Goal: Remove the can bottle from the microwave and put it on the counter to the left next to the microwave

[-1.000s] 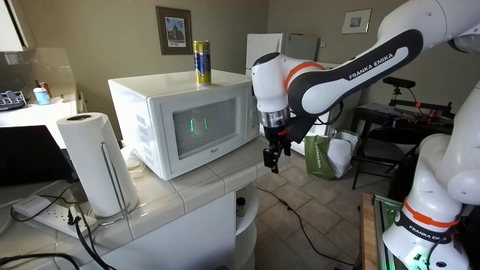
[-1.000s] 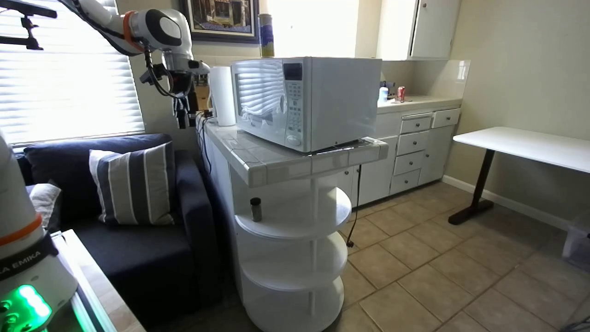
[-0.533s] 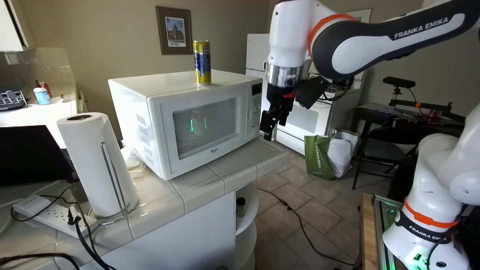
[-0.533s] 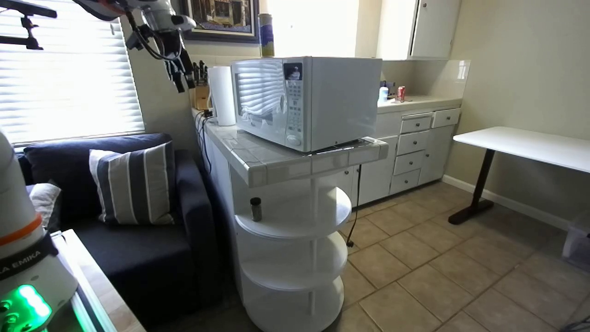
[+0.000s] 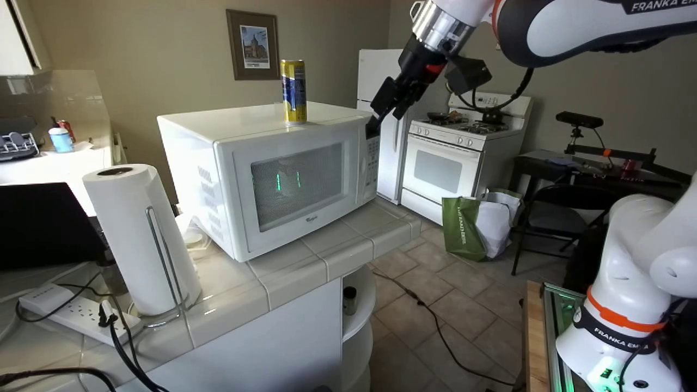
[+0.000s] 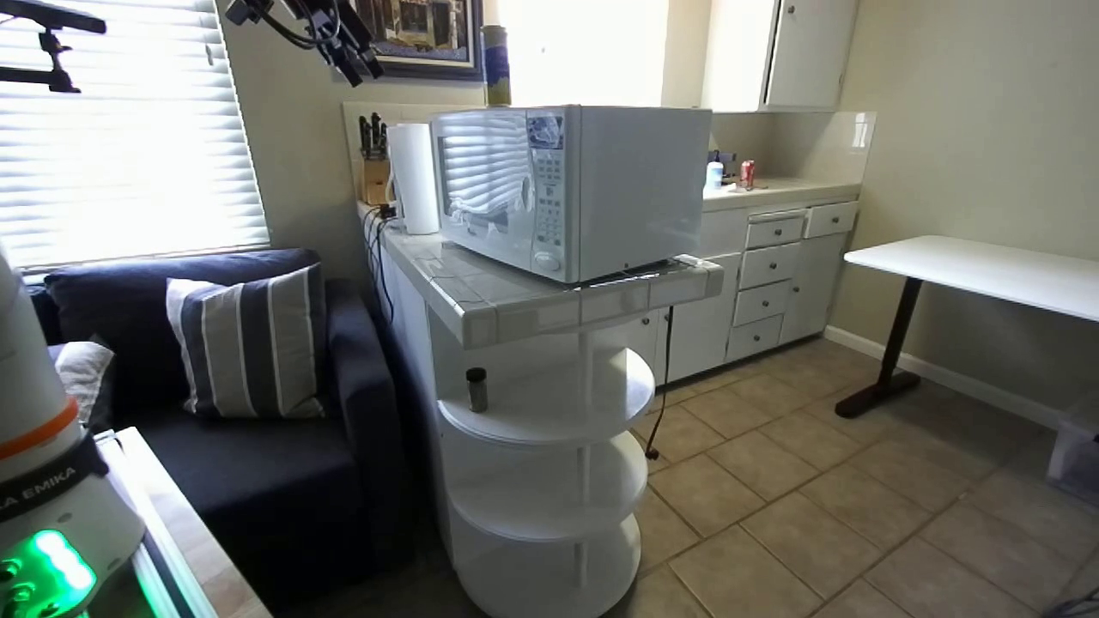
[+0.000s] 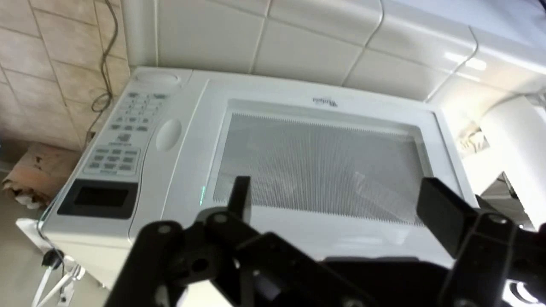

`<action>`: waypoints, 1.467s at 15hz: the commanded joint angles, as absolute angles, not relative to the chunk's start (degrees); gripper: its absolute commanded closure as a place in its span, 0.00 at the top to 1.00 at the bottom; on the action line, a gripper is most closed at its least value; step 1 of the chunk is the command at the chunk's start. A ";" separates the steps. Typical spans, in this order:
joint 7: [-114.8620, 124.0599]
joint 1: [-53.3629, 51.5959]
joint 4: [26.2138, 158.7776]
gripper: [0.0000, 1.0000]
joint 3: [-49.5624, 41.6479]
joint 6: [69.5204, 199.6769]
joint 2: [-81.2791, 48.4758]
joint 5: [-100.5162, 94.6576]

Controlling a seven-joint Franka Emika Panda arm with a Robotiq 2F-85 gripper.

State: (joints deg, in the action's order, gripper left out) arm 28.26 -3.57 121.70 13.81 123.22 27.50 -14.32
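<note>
Plainly wide, the pincer [image 7: 335, 194], clear of the microwave [image 5: 283, 182]; the can bottle [image 5: 294, 91] upright atop it.

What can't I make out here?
Inside the microwave: obscured by its reflective window in all views.
Print on the can: unreadably small in an exterior view.
Arm: cut by the top edge in both exterior views.
Paper towel roll: cut by the wrist view's right edge.

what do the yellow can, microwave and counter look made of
The yellow can: likely printed, apparently glossy metal, from its slim drinks-can shape. The microwave: smooth, white painted metal or plastic, unclear which; its door window mirrors the blinds, suggesting glass or clear plastic. The counter: glossy, probably glazed ceramic tile, given the joint lines and bright highlights.
</note>
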 commanded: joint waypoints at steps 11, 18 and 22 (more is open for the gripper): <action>17.98 1.02 117.79 1.00 7.97 143.55 23.42 -11.49; 18.94 1.92 118.20 1.00 8.79 142.66 24.02 -12.23; 18.88 1.91 118.16 1.00 8.78 142.66 24.02 -12.18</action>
